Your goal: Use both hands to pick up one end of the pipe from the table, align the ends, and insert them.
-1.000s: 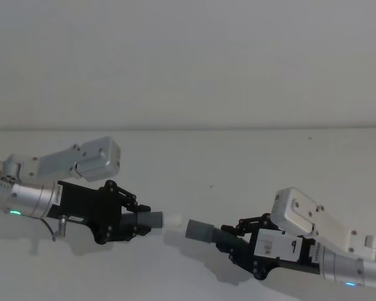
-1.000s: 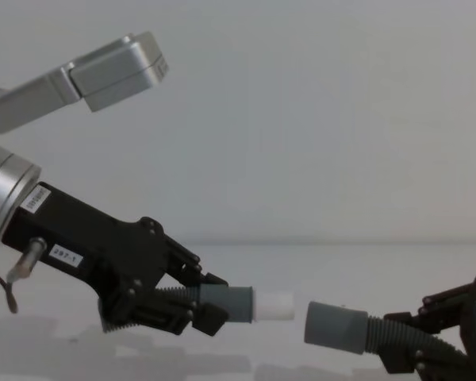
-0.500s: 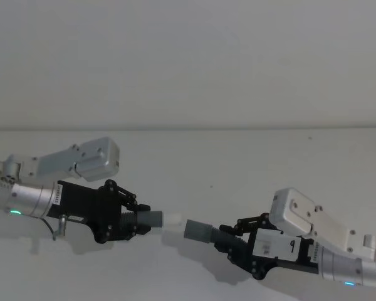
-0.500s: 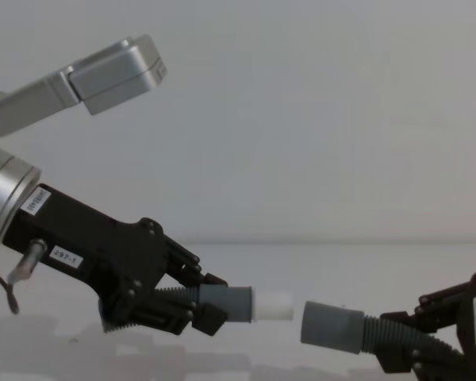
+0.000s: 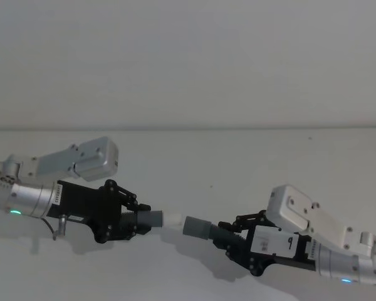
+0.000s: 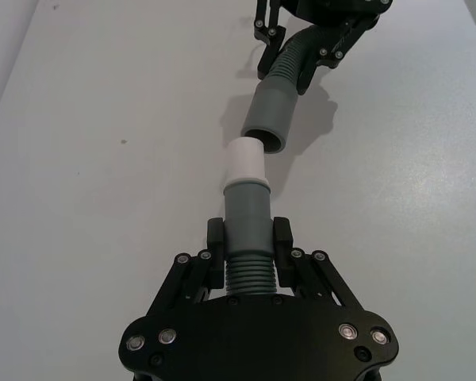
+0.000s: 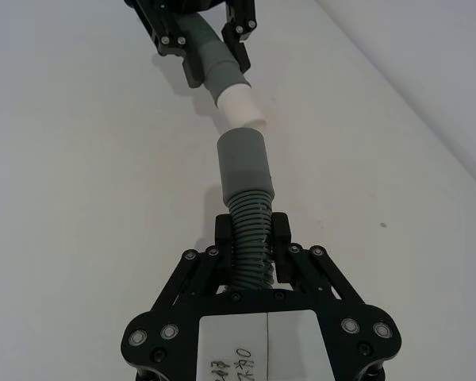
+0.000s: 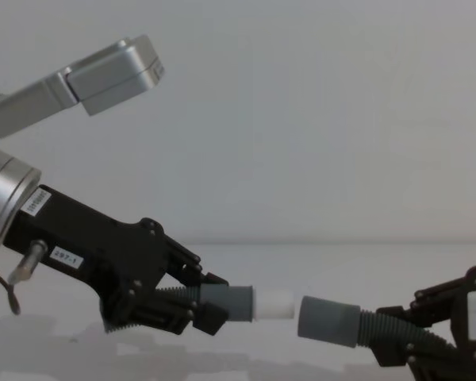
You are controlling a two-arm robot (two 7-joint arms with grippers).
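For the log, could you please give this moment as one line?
phase: align | left gripper: shut on tipped hose | right gripper: shut on plain hose | tip: just outside cuff

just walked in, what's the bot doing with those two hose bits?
It is joining two hoses with both arms, held off the table. The left pincer is shut on the left hose piece, whose white tube tip points at the right hose piece, gripped by the right pincer. The tip sits right at the mouth of the hollow cuff with a small gap, not yet inserted. The two ends look slightly off-axis.
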